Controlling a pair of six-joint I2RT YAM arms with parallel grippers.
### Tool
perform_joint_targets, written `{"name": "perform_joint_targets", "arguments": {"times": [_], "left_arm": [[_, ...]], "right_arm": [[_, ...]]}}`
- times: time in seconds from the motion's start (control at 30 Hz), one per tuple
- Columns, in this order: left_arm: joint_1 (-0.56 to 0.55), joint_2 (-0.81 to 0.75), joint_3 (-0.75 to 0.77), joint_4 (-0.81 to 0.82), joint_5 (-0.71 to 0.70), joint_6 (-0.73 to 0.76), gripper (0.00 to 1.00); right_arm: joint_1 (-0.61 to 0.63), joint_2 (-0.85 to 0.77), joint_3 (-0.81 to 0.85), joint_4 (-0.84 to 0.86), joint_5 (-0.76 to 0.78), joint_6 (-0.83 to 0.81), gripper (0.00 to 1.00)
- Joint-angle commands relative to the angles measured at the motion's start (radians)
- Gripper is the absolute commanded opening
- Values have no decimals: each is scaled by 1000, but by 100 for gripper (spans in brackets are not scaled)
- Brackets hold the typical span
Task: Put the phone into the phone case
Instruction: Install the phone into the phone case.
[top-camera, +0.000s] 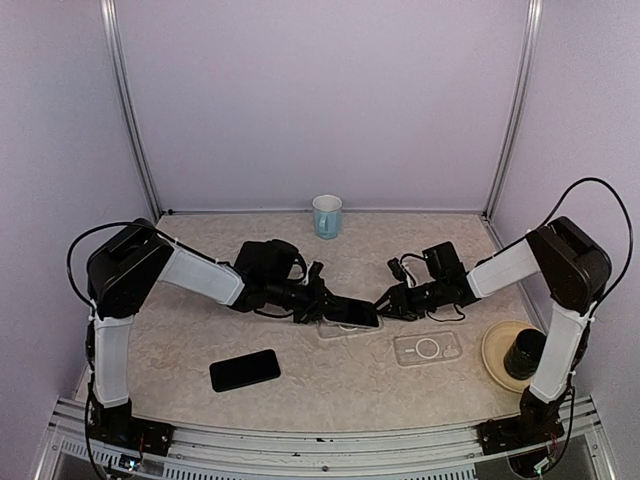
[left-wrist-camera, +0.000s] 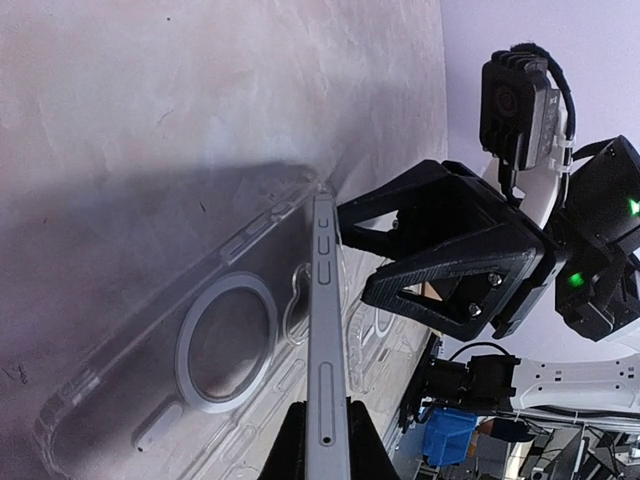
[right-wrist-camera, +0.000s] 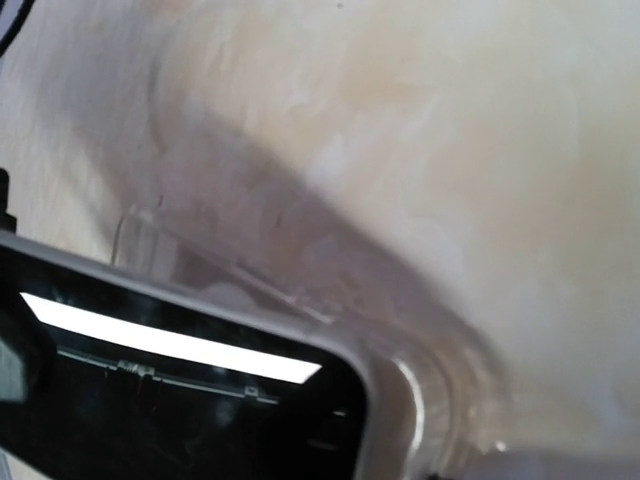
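At mid-table, from above: left gripper (top-camera: 318, 308) clamped on the phone (top-camera: 352, 314), holding it low over the clear phone case (top-camera: 326, 329), probably to line the edges up before pressing in. Right gripper (top-camera: 388, 300) at the phone's other end, likely there to steady or push that end down. Not yet seated, by the look of it. Nearer the arms, a second clear case (top-camera: 427, 348) and a spare black phone (top-camera: 245, 370), both apart from the work. At the right edge a tan plate (top-camera: 494, 345) with a dark round object; by the back wall a pale blue cup (top-camera: 327, 216).

From the left wrist: phone (left-wrist-camera: 327, 330) edge-on, pinched between the fingers at the bottom, side buttons showing. Clear phone case (left-wrist-camera: 130, 400) lying beneath, ring on its back visible. Right gripper (left-wrist-camera: 352, 250) half-spread beside the far end; touching or not, impossible to tell.

From the right wrist: phone (right-wrist-camera: 180, 420) corner over the clear phone case (right-wrist-camera: 425, 400) corner, own fingers out of frame.

Beige marbled table (top-camera: 190, 335); plain lilac walls (top-camera: 320, 100), metal posts at the corners.
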Motion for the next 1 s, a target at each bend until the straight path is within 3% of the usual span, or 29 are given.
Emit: {"name": "perform_joint_targets", "arguments": {"times": [0.0, 0.4, 0.97], "left_arm": [[4, 20, 24, 46, 34, -18, 0], [5, -8, -76, 116, -18, -172, 0], [-8, -47, -138, 113, -120, -263, 0]], "right_arm": [[25, 34, 25, 7, -2, 7, 44], [36, 18, 16, -13, 31, 28, 43], [84, -31, -41, 2, 53, 63, 40]]}}
